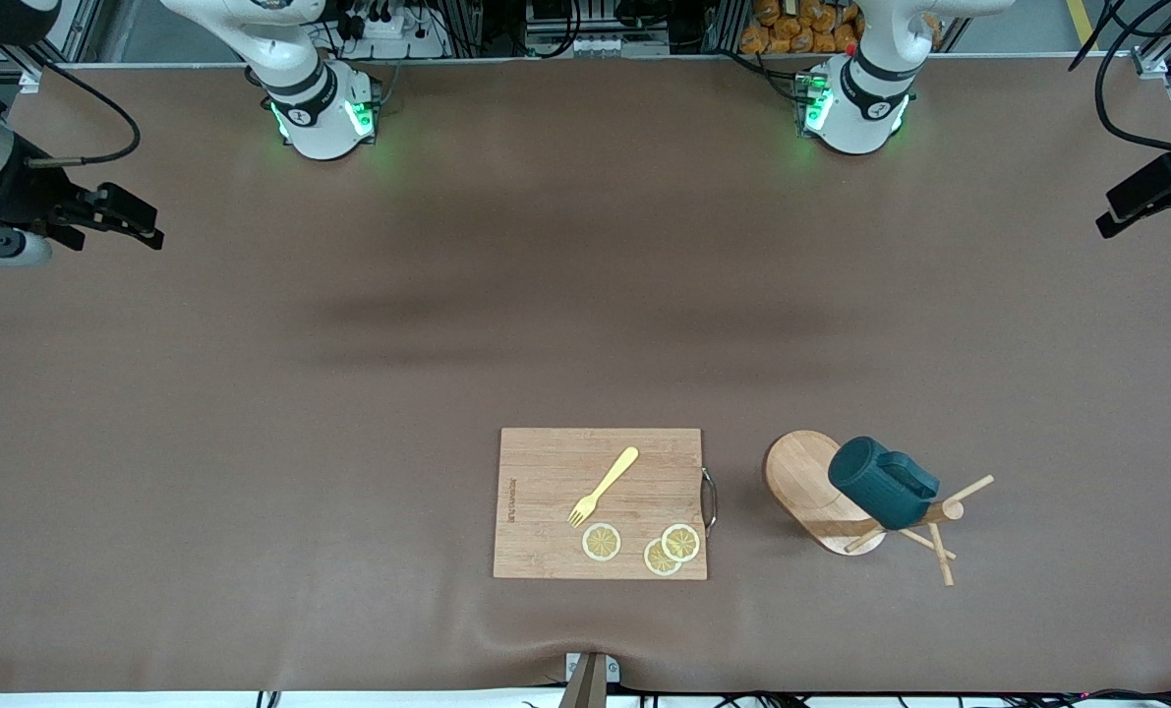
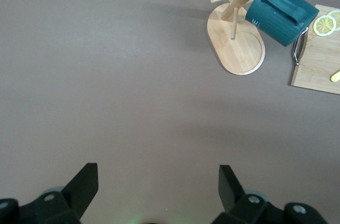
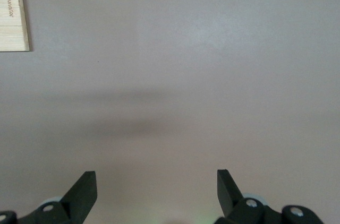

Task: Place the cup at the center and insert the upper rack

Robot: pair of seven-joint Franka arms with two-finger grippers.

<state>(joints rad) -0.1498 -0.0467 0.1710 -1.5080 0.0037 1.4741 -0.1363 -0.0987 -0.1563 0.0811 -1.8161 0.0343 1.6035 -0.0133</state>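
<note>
Right then, you had the cup (image 1: 882, 482), a dark teal-green ribbed mug with a side handle, hanging tilted on the upper rack (image 1: 821, 492), near the left arm's end of the table. That rack was a light wooden mug tree: a flat oval base, a round post and thin pegs sticking outward. You could not see inside the cup from any view.

Just beside the rack, toward the right arm's end, lay a rectangular wooden cutting board (image 1: 546, 511) of pale striped grain, with a thin metal handle (image 1: 710, 500) on the edge facing the rack. On it you had a yellow fork (image 1: 603, 487) and three round lemon slices (image 1: 602, 542), two of them overlapping at the corner nearest the front camera.

Your left gripper (image 2: 158, 181) hung in the air at the left arm's end of the table, its fingers spread wide apart and holding nothing. Your right gripper (image 3: 156, 184) hung likewise at the right arm's end, wide apart and bare. Both arms were moving slowly, well apart from the cup, over the smooth brown table cover (image 1: 349, 393).
</note>
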